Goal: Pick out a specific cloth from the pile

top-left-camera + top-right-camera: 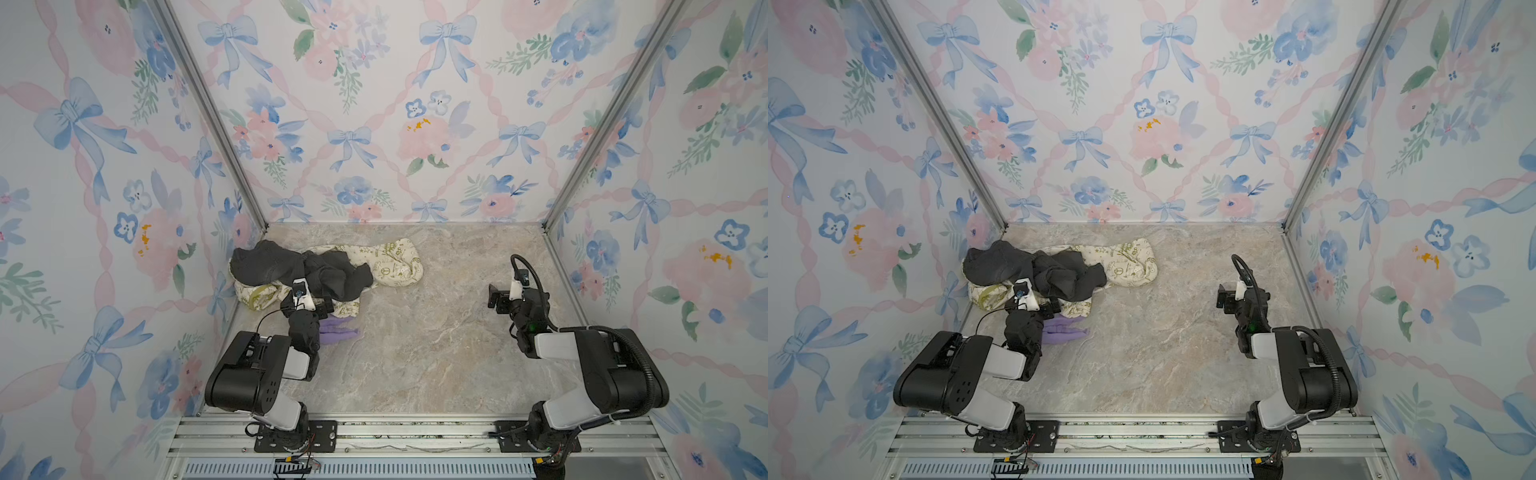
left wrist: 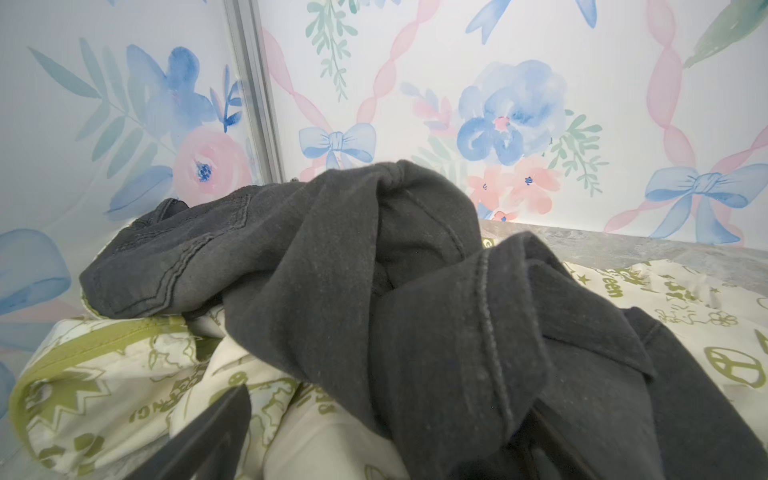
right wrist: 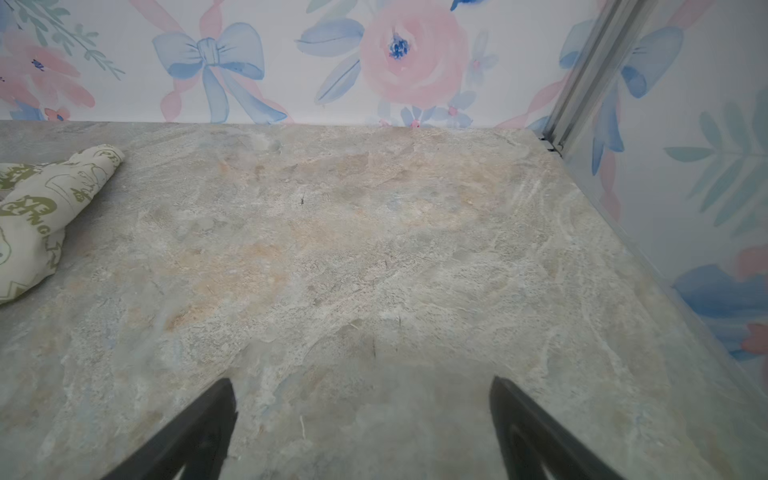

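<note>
the pile [image 1: 332,270] sits in the far left corner of the table [image 1: 436,353], against the left wall. in it the garment [image 1: 270,266] lies on top of the printed fabric [image 1: 395,257], which spreads out to its right and front. the cloth [image 1: 340,332] lies on the table just in front of the pile, touching its near edge. the left tool [image 1: 309,306] is over that edge, behind the cloth. the right tool [image 1: 498,298] is well apart at the right, over the table.

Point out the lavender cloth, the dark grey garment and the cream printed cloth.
lavender cloth [image 1: 338,332], in a top view, on its bunched middle.
dark grey garment [image 2: 332,270], left wrist view, on its central fold.
cream printed cloth [image 3: 37,208], right wrist view, on its rolled end.
</note>
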You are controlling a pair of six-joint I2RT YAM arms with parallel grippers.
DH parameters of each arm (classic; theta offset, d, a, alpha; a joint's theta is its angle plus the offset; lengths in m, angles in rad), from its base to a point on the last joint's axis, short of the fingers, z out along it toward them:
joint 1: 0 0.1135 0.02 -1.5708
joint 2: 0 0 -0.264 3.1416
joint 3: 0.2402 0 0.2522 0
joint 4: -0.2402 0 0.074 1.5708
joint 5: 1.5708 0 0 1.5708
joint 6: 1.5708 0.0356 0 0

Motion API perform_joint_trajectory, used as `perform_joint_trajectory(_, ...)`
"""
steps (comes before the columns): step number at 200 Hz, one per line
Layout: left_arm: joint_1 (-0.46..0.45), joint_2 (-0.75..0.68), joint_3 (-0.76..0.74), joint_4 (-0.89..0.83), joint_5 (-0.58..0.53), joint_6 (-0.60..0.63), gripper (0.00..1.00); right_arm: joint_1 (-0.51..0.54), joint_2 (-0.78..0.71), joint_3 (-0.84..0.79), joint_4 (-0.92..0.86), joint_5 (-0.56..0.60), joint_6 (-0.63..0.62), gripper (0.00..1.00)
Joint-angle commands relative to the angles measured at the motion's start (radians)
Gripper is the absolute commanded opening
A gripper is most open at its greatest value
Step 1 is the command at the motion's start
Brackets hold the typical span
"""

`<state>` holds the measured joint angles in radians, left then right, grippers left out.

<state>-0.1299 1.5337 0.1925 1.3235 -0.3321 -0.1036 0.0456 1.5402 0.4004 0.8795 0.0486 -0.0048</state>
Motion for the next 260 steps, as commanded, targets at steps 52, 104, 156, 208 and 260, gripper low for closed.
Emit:
perform_joint_trajectory(52,0.001,0.014,-0.011,0.037,0.002,0.023,0.98,-0.007,0.006,-0.007,0.021,0.005,0.0,0.97)
perform_joint_trajectory(104,0.001,0.015,-0.01,0.037,0.002,0.023,0.98,-0.007,0.006,-0.006,0.02,0.005,0.001,0.97)
perform_joint_trajectory(156,0.001,0.015,-0.01,0.037,0.0,0.022,0.98,-0.008,0.006,-0.005,0.02,0.002,0.001,0.97)
perform_joint_trajectory(208,-0.016,-0.037,-0.012,0.015,-0.066,0.028,0.98,0.005,-0.036,0.015,-0.05,0.04,-0.006,0.97)
perform_joint_trajectory(260,-0.046,-0.278,-0.014,-0.172,-0.15,0.03,0.98,0.014,-0.228,0.1,-0.331,0.034,-0.036,0.97)
